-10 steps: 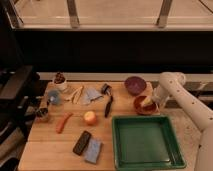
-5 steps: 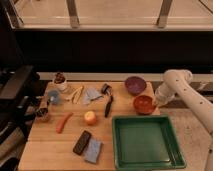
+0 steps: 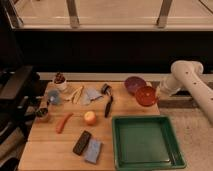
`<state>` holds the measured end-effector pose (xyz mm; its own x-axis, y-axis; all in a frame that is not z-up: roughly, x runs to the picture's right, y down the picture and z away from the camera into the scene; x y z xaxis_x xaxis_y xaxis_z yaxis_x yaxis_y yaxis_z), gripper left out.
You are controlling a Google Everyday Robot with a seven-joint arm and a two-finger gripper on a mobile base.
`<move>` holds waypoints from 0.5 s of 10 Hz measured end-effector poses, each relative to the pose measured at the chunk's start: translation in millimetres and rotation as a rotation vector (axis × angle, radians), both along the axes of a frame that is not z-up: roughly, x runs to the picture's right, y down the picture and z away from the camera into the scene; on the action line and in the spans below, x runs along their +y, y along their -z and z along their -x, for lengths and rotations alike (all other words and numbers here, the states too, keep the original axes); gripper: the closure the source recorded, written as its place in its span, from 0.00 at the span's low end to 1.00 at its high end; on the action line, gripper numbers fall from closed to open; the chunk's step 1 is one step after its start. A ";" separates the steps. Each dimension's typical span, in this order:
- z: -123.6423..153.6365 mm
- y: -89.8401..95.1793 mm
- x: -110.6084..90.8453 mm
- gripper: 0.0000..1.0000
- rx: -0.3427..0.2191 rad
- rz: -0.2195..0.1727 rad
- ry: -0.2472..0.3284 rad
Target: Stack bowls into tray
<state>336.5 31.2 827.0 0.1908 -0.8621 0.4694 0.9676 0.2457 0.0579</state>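
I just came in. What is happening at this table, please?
A robot arm reaches in from the right. Its gripper is at the right edge of the red bowl; it grips the bowl. The red bowl is held up above the wooden table, right beside the purple bowl. The green tray, nearer the camera, holds nothing, so no bowl is stacked in it yet.

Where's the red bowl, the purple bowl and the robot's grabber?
Red bowl point(image 3: 146, 95): camera view, middle of its inside.
Purple bowl point(image 3: 133, 84): camera view, middle of its inside.
Gripper point(image 3: 159, 94): camera view, its tip, beside the red bowl's right edge.
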 end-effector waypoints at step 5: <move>40.5 8.2 -63.4 1.00 -0.068 -0.112 0.007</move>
